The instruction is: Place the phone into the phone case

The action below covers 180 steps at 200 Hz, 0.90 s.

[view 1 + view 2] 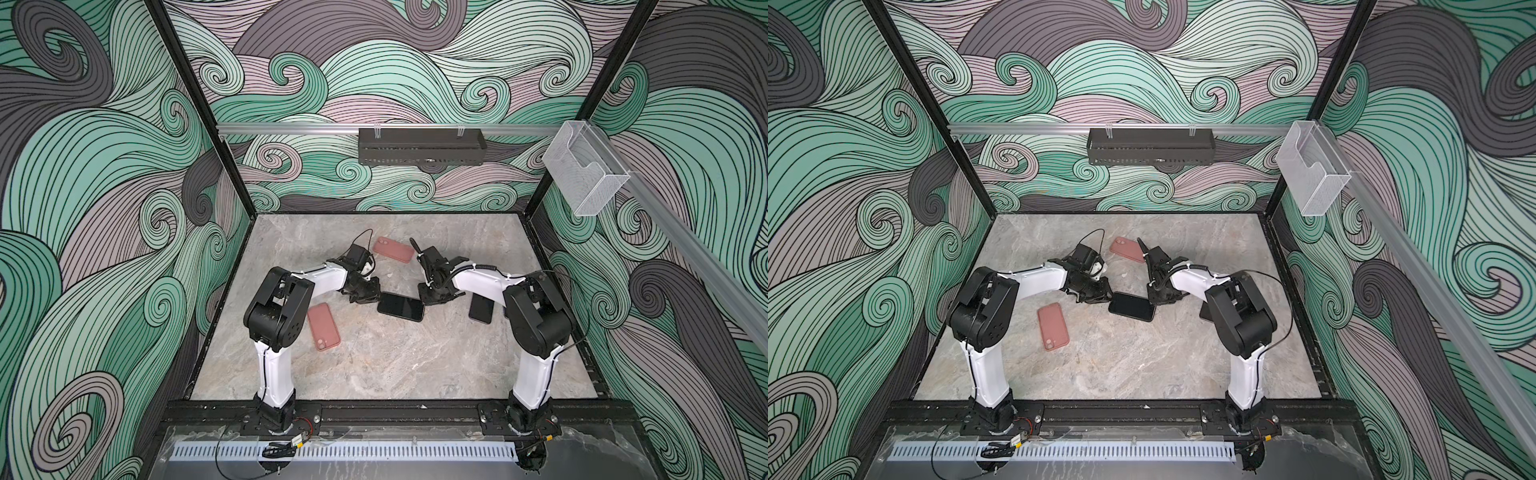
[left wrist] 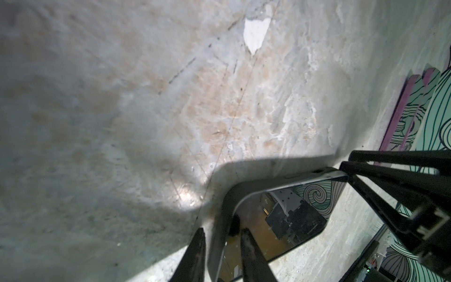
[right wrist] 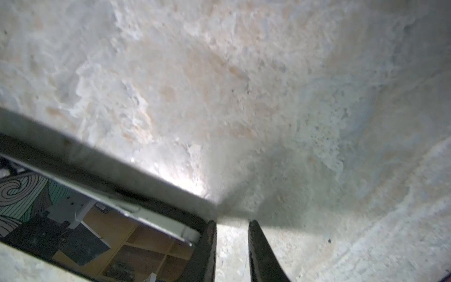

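The phone (image 1: 401, 306) is lying mid-table (image 1: 395, 365), screen up, its long axis running across from one arm to the other, and a claw is sitting at each short end. The left gripper (image 2: 222, 230) is loosely straddling its end, one finger on the glass and one outside the rim, and the shadow beneath is suggesting that end is riding slightly off the stone. The right gripper (image 3: 233, 222) is standing narrow and empty, bare table showing in its gap, the phone's corner just beside one finger. The nearer pink case (image 1: 323, 327) is lying front-left of the phone, beside the left arm, lengthwise front to back, so I am guessing the left arm is doing the carrying and turning
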### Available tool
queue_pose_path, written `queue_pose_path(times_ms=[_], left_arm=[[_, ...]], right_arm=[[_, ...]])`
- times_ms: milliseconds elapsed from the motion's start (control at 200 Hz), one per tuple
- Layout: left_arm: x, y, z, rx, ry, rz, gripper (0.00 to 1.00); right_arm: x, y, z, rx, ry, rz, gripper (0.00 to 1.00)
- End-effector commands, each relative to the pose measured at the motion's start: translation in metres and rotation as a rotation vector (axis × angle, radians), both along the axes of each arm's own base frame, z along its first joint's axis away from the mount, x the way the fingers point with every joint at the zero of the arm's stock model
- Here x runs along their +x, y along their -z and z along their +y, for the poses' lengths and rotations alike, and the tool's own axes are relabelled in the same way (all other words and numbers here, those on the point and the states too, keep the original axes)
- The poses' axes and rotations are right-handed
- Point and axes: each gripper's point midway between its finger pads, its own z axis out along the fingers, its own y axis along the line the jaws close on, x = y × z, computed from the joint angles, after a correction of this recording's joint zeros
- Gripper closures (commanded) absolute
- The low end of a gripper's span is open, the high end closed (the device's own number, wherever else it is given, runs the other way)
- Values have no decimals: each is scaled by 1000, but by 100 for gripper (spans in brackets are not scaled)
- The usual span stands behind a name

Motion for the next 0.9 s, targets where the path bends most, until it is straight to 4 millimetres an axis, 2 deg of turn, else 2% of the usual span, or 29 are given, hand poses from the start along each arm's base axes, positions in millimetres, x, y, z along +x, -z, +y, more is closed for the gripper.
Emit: queue_pose_path(times_ms=[0,235,356,446,651,896], left_arm=[[0,-15,-1,-13,26,-29,71],[-3,-15,0,-12,46,-27,71],[-6,-12,0,-10,56,-20,72],[-7,-10,0,-10,58,-14,71],[-10,-5,-1,-13,63,1,71],[-11,-5,-3,-12,66,1,73]], right_arm=[[-21,-6,-7,-3,10,62,74],[-47,-3,-19,-27,20,93,75],[-52,-4,-21,-34,7,84,75],[-47,-9,-18,-22,-7,62,76],[-26,-27,4,51,-63,2,76],[-11,-18,17,59,-81,20,78]])
